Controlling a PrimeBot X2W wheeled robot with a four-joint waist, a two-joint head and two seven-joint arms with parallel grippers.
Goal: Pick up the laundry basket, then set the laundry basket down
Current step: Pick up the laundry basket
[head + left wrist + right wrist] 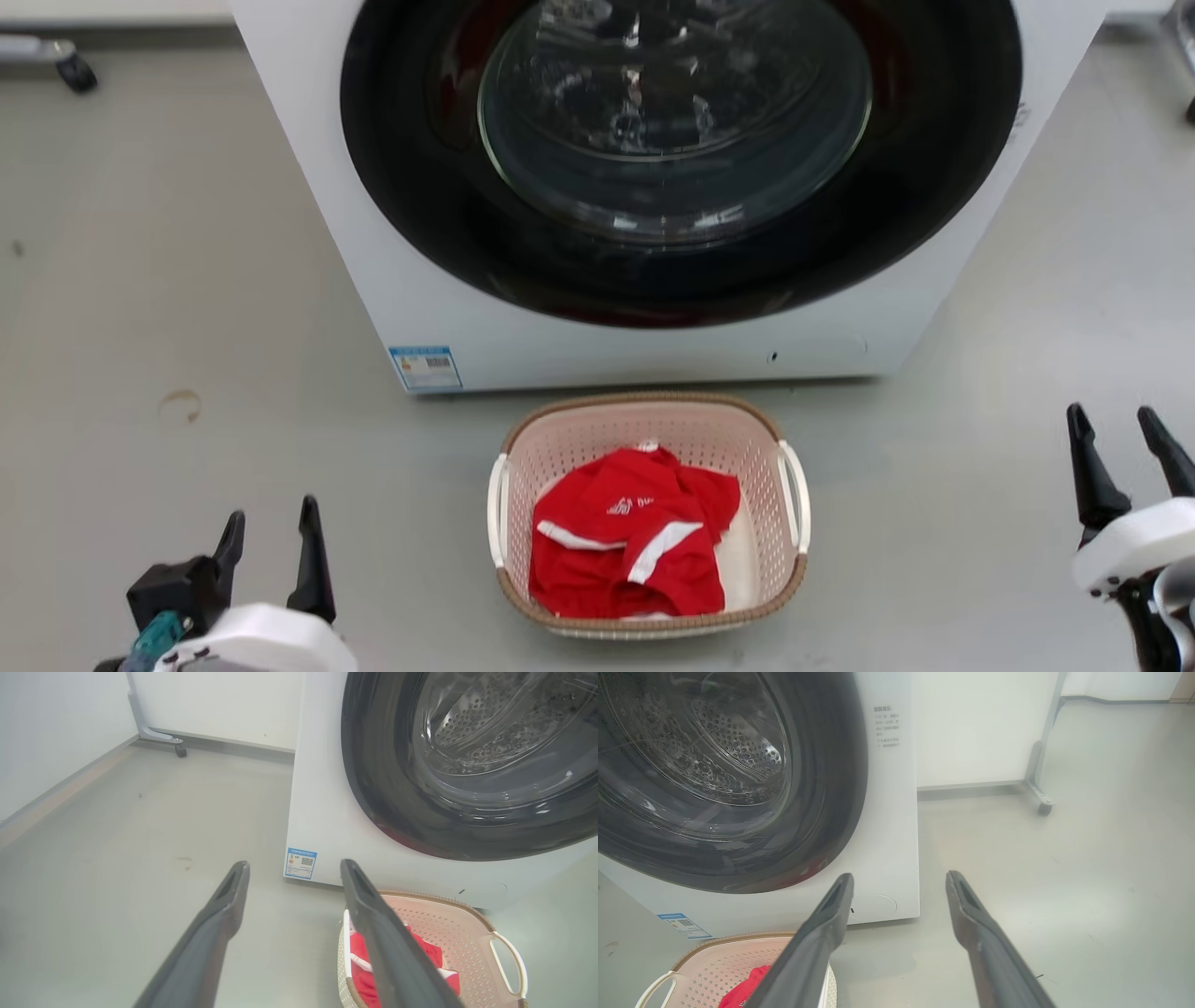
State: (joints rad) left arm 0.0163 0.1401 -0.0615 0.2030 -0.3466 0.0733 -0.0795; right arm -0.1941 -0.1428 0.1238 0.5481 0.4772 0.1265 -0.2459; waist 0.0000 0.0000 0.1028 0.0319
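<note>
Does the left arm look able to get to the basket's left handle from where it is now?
Probably yes. The left gripper is open, and only floor lies between it and the near handle of the laundry basket; the washer stands behind it.

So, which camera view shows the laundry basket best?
The head view: the whole laundry basket, both white handles and the red garment are visible. The left wrist view cuts off its near part, with a dark finger across it. The right wrist view shows one corner and one handle.
</note>
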